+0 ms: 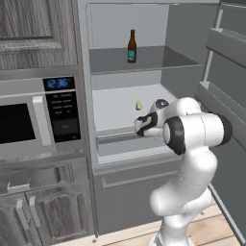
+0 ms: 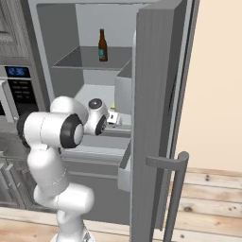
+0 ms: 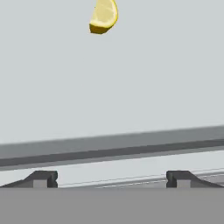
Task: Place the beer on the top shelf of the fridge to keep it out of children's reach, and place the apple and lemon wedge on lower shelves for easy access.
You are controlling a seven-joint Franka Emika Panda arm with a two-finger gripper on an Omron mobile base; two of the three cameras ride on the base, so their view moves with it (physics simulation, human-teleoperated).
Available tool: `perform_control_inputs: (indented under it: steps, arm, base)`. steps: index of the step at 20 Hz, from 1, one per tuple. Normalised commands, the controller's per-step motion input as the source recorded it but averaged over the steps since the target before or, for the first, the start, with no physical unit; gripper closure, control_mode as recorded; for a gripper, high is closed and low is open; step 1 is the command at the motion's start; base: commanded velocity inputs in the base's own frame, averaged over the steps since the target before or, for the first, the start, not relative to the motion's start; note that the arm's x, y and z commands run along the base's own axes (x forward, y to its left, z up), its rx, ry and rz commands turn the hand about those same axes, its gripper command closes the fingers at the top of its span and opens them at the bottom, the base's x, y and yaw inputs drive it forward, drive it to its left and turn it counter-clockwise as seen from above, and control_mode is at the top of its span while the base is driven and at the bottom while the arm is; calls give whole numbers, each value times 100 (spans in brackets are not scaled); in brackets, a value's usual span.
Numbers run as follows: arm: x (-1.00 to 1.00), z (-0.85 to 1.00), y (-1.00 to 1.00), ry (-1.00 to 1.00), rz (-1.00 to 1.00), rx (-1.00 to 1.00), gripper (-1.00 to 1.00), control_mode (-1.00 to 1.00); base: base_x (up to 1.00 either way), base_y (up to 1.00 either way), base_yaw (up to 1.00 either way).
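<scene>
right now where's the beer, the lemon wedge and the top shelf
beer (image 1: 131, 46): left base view, on the bottle's body at the label.
lemon wedge (image 3: 104, 16): hand view, middle of the yellow flesh.
top shelf (image 1: 158, 58): left base view, bare grey panel right of the bottle.

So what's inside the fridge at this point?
The beer stands upright on the top shelf. The lemon wedge lies on the pale shelf below it, beyond the open gripper. The arm and door cover the lower right, so nothing can be told there.
</scene>
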Motion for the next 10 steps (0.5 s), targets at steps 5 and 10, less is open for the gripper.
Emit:
perform_control_inputs:
  steps: [5, 10]
  arm:
    - [-100, 24, 0, 0, 1, 0, -100, -100]
    - [-96, 75, 1, -1, 1, 0, -100, -100]
  base:
    - [0, 0, 0]
    - [0, 0, 0]
